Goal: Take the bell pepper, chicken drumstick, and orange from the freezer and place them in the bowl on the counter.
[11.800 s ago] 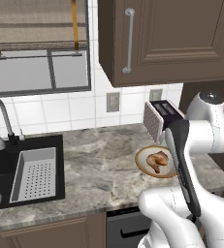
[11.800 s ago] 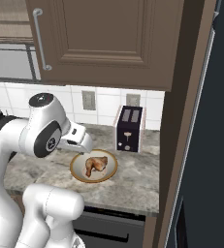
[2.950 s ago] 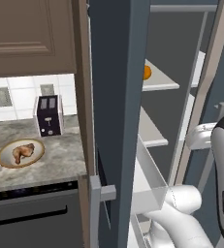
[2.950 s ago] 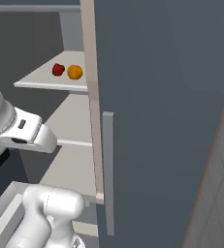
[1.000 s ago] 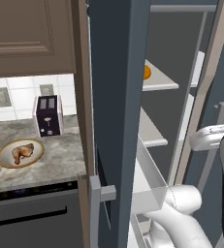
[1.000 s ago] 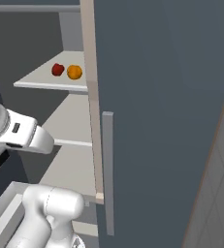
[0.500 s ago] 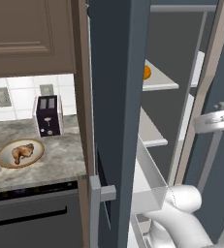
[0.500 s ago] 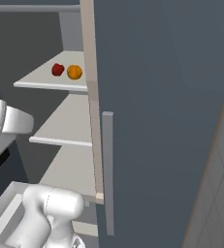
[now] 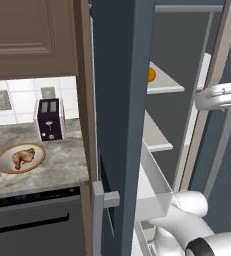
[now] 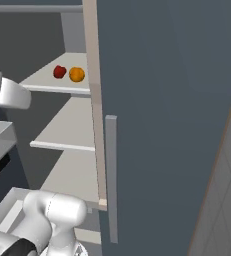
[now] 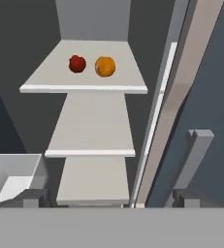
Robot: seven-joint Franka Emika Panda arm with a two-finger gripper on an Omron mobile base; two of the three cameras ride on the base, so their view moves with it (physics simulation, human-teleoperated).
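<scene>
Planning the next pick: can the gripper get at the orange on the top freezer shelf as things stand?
Probably yes. The freezer door stands open, the orange sits near the shelf's front beside the bell pepper, and nothing lies in front of it. The fingers are open and empty.

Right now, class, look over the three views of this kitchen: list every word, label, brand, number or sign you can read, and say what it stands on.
None can be read in any view.
The toaster carries no lettering, only plain dark sides.
The dishwasher front shows faint marks along its top strip, too small to read.
The freezer door is blank.
</scene>
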